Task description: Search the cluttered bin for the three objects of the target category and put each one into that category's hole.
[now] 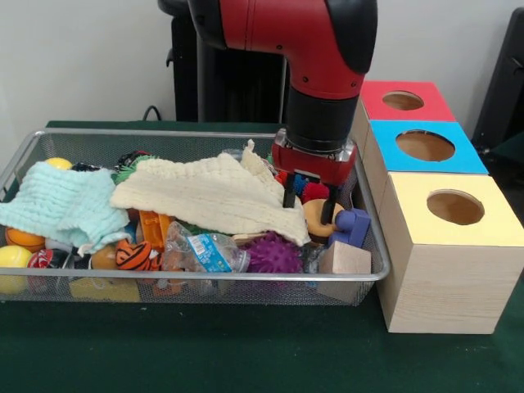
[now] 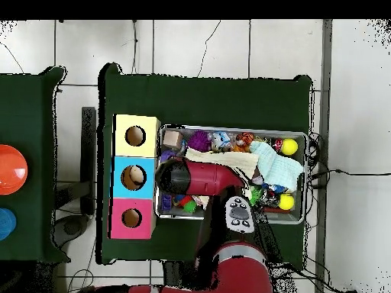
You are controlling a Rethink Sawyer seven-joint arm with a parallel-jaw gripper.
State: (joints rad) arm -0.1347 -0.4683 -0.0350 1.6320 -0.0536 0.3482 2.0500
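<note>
A wire bin (image 1: 370, 277) holds a jumble of toys under a cream cloth (image 1: 205, 192) and a mint cloth (image 1: 61, 205). My gripper (image 1: 309, 202) is lowered into the bin's right end, open, its black fingers (image 1: 289, 193) standing either side of a red fuzzy toy (image 1: 315, 192). Just below lie a tan round toy (image 1: 318, 221), a blue block (image 1: 353, 225), a wooden block (image 1: 344, 260) and a purple spiky ball (image 1: 273, 254). In the overhead view the arm (image 2: 195, 177) hides the gripper. Three wooden boxes stand right of the bin, each with a round hole: red (image 1: 403, 101), blue (image 1: 425, 146), yellow (image 1: 455, 207).
A crushed plastic bottle (image 1: 205, 250), a striped orange ball (image 1: 131, 255), a yellow ball (image 1: 12, 258) and an orange ball (image 1: 24, 239) lie along the bin's front. The boxes (image 2: 134, 177) touch the bin's side (image 2: 159, 175). Green cloth (image 1: 246, 352) covers the table.
</note>
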